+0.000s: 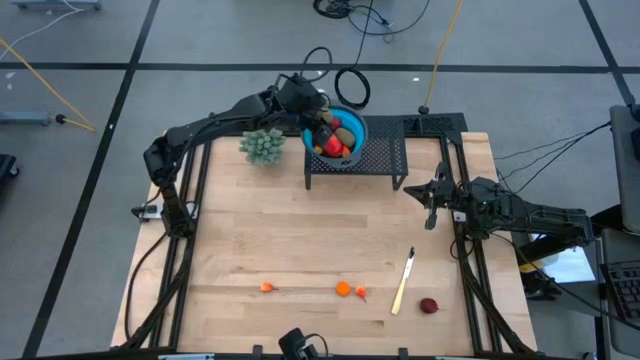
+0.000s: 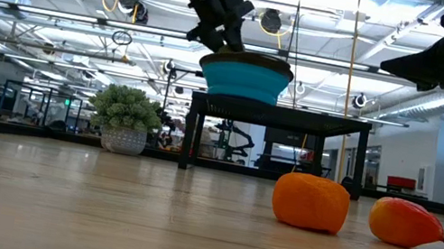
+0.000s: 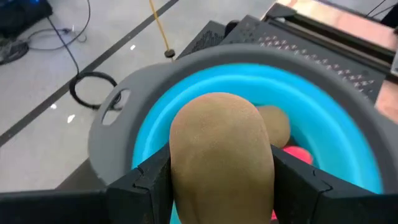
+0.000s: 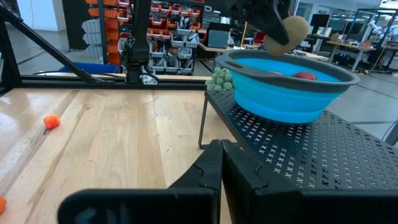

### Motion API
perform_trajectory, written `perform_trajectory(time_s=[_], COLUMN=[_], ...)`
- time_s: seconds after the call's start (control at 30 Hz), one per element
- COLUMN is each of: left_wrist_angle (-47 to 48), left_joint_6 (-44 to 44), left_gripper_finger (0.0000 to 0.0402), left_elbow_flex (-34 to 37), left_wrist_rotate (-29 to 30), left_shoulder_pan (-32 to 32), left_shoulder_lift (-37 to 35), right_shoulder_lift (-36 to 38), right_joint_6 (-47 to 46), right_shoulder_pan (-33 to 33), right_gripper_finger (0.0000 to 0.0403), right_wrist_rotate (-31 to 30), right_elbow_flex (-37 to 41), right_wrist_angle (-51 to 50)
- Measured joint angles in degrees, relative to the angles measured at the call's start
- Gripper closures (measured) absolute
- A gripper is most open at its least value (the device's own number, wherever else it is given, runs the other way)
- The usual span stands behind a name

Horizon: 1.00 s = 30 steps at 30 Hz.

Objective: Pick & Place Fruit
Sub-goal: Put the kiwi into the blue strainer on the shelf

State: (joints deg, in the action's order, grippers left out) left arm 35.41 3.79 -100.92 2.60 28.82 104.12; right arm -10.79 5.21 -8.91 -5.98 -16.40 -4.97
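Left gripper is up over the blue bowl on the black rack, fingers clamped on a tan oval fruit that blocks most of what's in the bowl, just some red bits showing. Right gripper waits by the rack's right side, fingers pressed together. Small orange pieces and a dark red round one sit along the near edge of the table
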Motion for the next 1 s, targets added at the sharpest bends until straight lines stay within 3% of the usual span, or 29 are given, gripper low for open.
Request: perform_trajectory(time_s=[1.0], left_wrist_angle=[-2.0], left_joint_6=[-3.5], left_gripper_finger=[0.0199], left_elbow_flex=[0.0], left_wrist_rotate=[3.9], left_shoulder_pan=[1.6], left_shoulder_lift=[2.6], right_shoulder_lift=[0.0], right_joint_6=[0.0], right_shoulder_pan=[0.0], right_gripper_finger=[0.0403], right_wrist_rotate=[0.0], right_elbow_flex=[0.0], right_wrist_angle=[0.0])
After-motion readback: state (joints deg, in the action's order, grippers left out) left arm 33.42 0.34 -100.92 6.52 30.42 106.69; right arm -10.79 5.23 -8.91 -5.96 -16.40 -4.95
